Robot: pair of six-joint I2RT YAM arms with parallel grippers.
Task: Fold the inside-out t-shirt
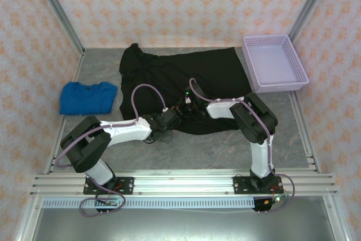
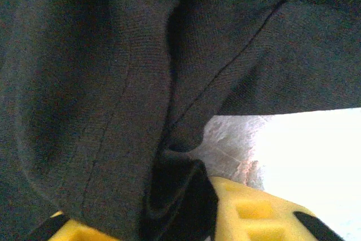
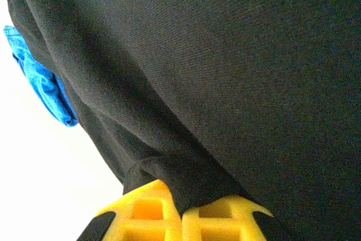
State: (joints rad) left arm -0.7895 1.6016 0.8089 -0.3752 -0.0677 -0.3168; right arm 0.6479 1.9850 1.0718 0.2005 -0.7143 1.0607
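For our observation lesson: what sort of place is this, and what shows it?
Probably a robot test cell, not a home: two arms bolted to a metal rail, wallpapered panels boxing in the table, and a t-shirt and basket laid out as props.

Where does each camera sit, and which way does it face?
Top external: above and behind the bases, looking down on the table; both arms, t-shirt, blue garment, basket.
Left wrist: on the left arm, facing along the left end effector into black cloth.
Right wrist: on the right arm, facing the right end effector pinching a fold.
Shared: top external and right wrist both show the t-shirt and blue garment.
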